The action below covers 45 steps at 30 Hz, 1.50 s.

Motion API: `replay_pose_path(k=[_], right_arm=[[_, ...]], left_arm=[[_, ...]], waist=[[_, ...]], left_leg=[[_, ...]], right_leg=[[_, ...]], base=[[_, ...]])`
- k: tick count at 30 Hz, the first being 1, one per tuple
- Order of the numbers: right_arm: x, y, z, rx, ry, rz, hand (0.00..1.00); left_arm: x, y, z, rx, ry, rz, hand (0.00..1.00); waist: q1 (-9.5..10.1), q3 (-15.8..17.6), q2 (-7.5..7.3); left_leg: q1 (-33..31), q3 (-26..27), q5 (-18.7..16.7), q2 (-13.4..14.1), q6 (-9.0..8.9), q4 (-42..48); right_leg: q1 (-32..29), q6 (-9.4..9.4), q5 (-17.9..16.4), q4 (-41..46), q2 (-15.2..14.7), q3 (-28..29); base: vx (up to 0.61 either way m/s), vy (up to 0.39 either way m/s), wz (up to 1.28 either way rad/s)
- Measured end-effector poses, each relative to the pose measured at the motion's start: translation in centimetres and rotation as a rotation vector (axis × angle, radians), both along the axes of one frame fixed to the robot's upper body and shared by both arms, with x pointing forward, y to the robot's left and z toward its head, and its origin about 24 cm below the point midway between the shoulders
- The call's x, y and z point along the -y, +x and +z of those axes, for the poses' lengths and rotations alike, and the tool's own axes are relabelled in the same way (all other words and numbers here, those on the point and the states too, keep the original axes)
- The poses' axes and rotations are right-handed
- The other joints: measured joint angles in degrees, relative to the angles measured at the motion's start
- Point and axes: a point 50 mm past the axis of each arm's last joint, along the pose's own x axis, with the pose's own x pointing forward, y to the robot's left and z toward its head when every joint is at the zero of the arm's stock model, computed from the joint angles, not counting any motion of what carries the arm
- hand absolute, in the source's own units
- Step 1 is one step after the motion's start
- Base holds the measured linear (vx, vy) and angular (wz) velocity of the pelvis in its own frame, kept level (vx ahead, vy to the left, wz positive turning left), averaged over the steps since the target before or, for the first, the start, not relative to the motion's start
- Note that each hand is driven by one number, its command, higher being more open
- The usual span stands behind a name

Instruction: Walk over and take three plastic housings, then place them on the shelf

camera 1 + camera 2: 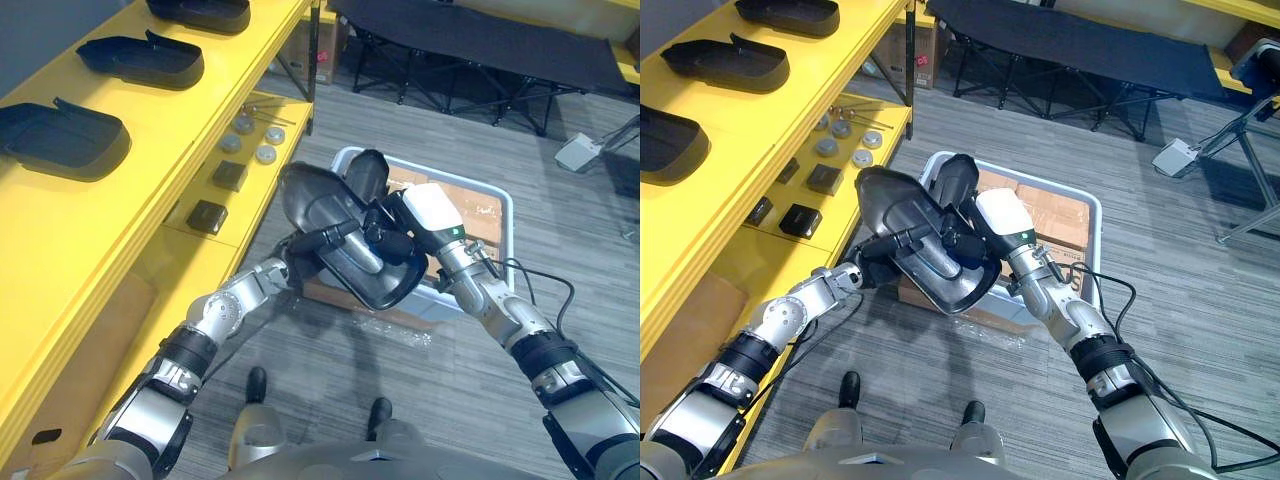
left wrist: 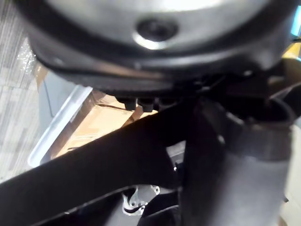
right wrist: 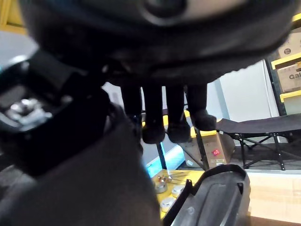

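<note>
Yellow shelf on my left, grey bin on the floor ahead, one housing raised between my hands.
My left hand has its fingers curled over the near rim of the housing, which hangs tilted above the bin. My right hand is at the opposite rim, and I cannot tell how far it is closed. I think the main danger is a slip: a smooth shell held at its rims can twist out if my arms do not turn together. It may also strike the other housing just behind, or the three housings lying on the shelf.
</note>
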Motion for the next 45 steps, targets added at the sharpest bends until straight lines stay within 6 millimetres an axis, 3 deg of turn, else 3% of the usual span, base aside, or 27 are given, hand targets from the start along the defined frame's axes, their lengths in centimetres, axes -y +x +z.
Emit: replay_pose_path(k=[4, 5, 29, 30, 38, 43, 45], right_arm=[[-0.1, -0.1, -0.5, -0.021, -0.011, 0.004, 0.00], [-0.1, -0.1, -0.6, -0.027, -0.014, 0.005, 0.00], [-1.6, -1.2, -1.8, -0.008, 0.083, 0.029, 0.00], [-1.6, -1.3, -1.9, -0.012, 0.085, 0.029, 1.00], [-2.0, -2.5, -3.1, -0.050, 0.268, -0.028, 1.00], [-3.5, -4.0, -2.6, -0.060, 0.455, 0.014, 1.00], [-3.8, -4.8, -1.9, -0.023, 0.556, 0.035, 1.00]], left_arm=[[0.0, -0.4, -0.6, -0.025, 0.014, 0.007, 1.00], [0.0, -0.4, -0.7, -0.032, 0.019, 0.012, 0.00], [-0.3, -1.9, -2.5, -0.060, 0.054, 0.132, 0.00], [-0.2, -2.0, -2.6, -0.063, 0.049, 0.137, 0.00], [0.0, -3.4, -3.6, -0.028, 0.031, 0.229, 0.00], [0.3, -2.9, -1.0, 0.207, 0.154, 0.259, 0.00], [-0.6, -3.1, -0.2, 0.303, 0.255, 0.312, 0.00]], waist=[[0.03, -0.50, 0.39], [0.05, -0.65, 0.43], [0.02, -2.34, 0.05], [-0.07, -2.39, 0.04], [0.20, -2.78, -0.16], [0.63, -2.86, -0.17], [0.48, -3.01, -0.03]], left_leg=[[0.15, 0.03, -0.02, -0.02, 0.02, -0.01], [0.22, 0.03, -0.02, -0.09, 0.02, -0.01], [1.82, -0.19, -0.51, -0.49, 0.23, -0.79], [1.82, -0.18, -0.56, -0.49, 0.24, -0.79], [1.82, -0.18, -0.64, -0.49, -0.05, -0.71], [1.89, -0.14, -0.75, -0.49, -0.14, -0.68], [2.10, 0.02, -0.92, -0.48, -0.07, -0.68]], right_leg=[[0.15, 0.04, 0.13, -0.24, 0.00, 0.03], [0.49, 0.07, 0.39, -0.86, 0.02, -0.01], [2.93, 0.11, 1.00, -2.92, 0.03, -0.68], [2.91, 0.11, 1.00, -2.96, 0.03, -0.66], [2.91, 0.11, 0.98, -2.99, 0.03, -0.66], [2.94, 0.10, 0.96, -3.01, 0.03, -0.62], [3.00, 0.05, 0.91, -3.01, 0.03, -0.45]], base=[[-0.03, -0.007, -0.01], [0.00, 0.000, 0.00], [0.00, -0.002, 0.01], [0.00, 0.000, 0.00], [0.00, 0.000, 0.00], [0.00, -0.001, -0.01], [-0.01, -0.005, -0.04]])
